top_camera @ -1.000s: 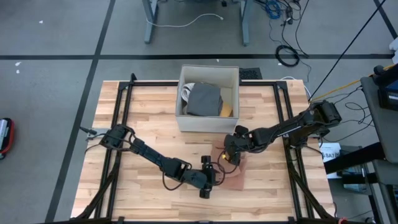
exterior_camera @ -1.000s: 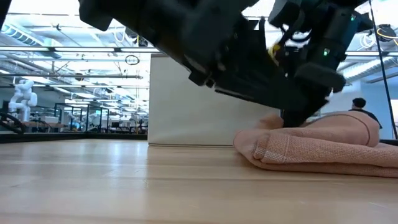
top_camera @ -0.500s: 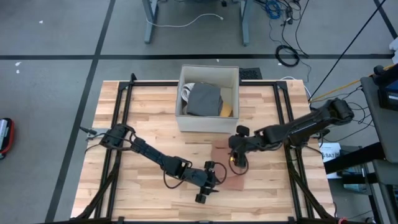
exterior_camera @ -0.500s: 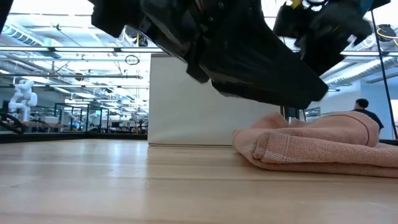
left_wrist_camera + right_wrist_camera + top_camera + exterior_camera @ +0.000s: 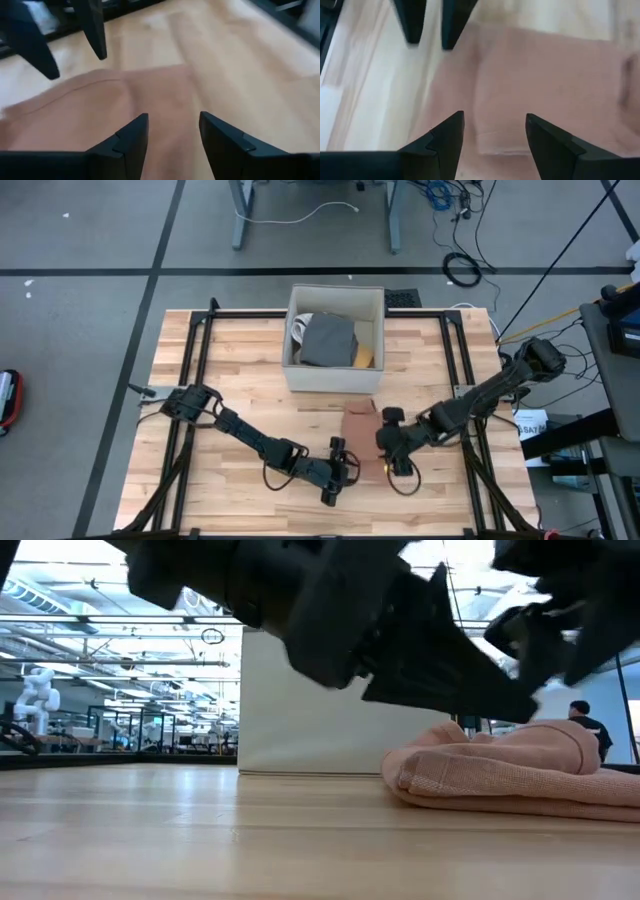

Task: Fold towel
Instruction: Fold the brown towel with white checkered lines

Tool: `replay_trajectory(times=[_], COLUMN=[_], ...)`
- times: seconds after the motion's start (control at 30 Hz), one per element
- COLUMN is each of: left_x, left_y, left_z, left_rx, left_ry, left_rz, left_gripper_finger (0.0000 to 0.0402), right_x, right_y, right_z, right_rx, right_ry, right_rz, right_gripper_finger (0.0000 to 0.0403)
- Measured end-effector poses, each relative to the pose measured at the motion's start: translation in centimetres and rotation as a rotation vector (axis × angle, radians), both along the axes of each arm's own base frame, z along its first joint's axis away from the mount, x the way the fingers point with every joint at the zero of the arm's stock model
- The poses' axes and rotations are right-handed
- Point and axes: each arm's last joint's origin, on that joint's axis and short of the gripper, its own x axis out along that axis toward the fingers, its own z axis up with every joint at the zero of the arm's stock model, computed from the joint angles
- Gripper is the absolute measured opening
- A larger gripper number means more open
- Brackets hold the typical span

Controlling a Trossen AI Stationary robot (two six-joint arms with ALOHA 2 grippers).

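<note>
Just beside the towel (image 5: 361,442), at its edge farthest from the box (image 5: 334,340), the left gripper (image 5: 341,463) is held low with its fingers (image 5: 129,140) spread and nothing between them. At the same edge, on the towel's other side, the right gripper (image 5: 392,454) is poised with its fingers (image 5: 445,135) likewise apart and empty; in its wrist view the cloth's hemmed edge is seen directly ahead, with the other arm's fingertips beyond it.

The towel is seen lying on the wooden table (image 5: 240,390), just in front of the box, as a narrow pink strip. In the low view it (image 5: 500,775) is shown as a rounded, layered bundle with a doubled edge, so at least one fold is judged to be done. No cloth is gripped at this moment. A further fold, or a flattening of the bundle, is judged to remain, since the layers sit puffed rather than flat.

Inside the box a grey folded cloth (image 5: 328,340) is seen.
</note>
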Motion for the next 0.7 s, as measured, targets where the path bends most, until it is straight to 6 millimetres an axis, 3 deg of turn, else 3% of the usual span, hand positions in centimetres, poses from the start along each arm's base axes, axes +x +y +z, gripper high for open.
replay_trajectory(times=[0.17,0.3,0.5,0.7], left_x=[0.3,0.6,1.0,1.5], left_y=[0.1,1.0,2.2,3.4], left_z=[0.0,0.0,-0.1,-2.6], left_rx=[-0.141,-0.184,-0.237,-0.304], left_ry=[0.046,0.054,0.084,0.175], left_rz=[-0.149,-0.124,-0.128,-0.105], left_gripper_finger=[0.0184,0.0184,0.0184,0.0183], right_x=[-0.6,-0.8,-0.3,-0.3], right_y=[2.3,3.4,3.9,3.6], right_z=[-1.2,-2.6,-4.5,-6.0], right_rx=[-0.055,-0.176,-0.256,-0.323], right_ry=[0.019,0.026,0.057,0.117], right_rz=[0.118,0.163,0.191,0.102], right_gripper_finger=[0.0199,0.0199,0.0199,0.0194])
